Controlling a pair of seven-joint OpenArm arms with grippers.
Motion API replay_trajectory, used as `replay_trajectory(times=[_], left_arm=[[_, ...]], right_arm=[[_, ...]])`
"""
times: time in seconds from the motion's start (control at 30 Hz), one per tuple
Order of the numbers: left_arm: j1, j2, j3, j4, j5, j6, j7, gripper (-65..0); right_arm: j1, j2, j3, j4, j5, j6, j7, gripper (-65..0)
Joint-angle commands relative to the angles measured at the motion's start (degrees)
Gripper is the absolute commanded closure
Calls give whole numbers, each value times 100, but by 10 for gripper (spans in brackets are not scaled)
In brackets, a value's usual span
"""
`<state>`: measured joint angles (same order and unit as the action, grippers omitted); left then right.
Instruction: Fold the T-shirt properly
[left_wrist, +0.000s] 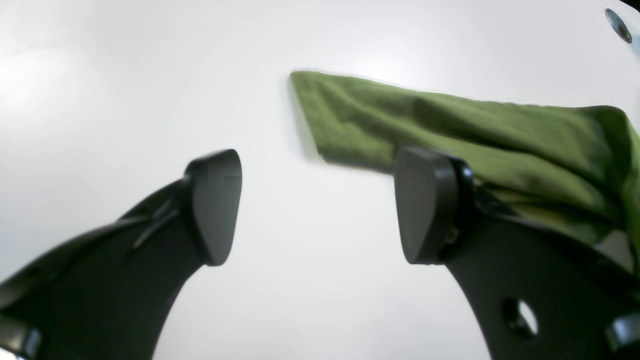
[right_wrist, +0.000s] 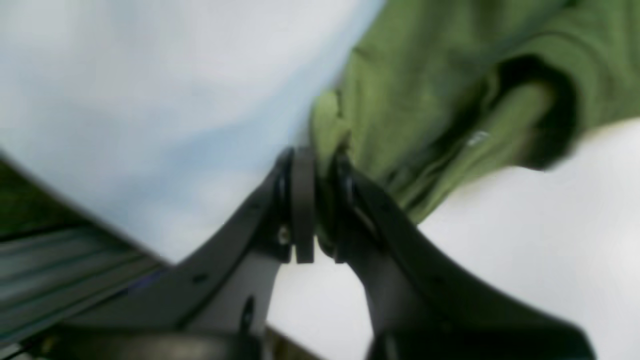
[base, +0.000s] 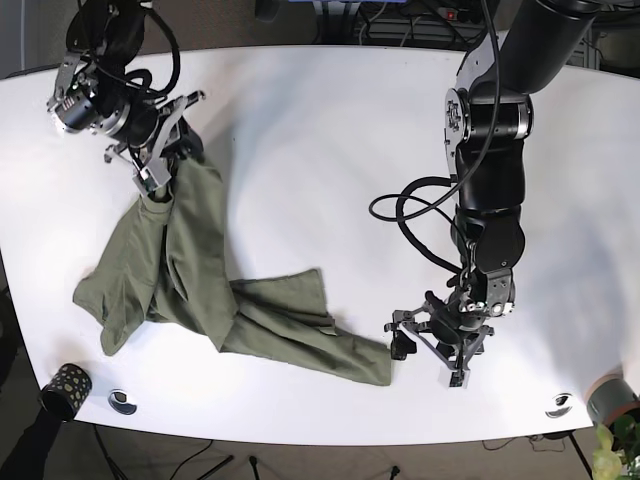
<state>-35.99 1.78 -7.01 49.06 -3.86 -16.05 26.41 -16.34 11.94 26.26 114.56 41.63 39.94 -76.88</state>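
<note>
Over on the left, the right gripper is pinched tight on the T-shirt, lifting one end off the white table. It should pull steadily to straighten the cloth. The olive shirt lies bunched, trailing toward the left gripper, which hangs spread wide and empty just beside its corner.
</note>
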Motion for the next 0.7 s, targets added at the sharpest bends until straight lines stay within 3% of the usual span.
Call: replay_trajectory(times=[0.0,0.23,0.67], left_arm=[[-195,-7,2,92,-41,-8,-105,-446],[-1,90,274,-5,-58,-8,-105,-446],[772,722,1259,-242,-67,-25,-114,-446]], right_arm=[[-234,102,315,109,387,6,115,0],[-946,234,640,91,686,6,115,0],[-771,67,631,82,659,6,115,0]])
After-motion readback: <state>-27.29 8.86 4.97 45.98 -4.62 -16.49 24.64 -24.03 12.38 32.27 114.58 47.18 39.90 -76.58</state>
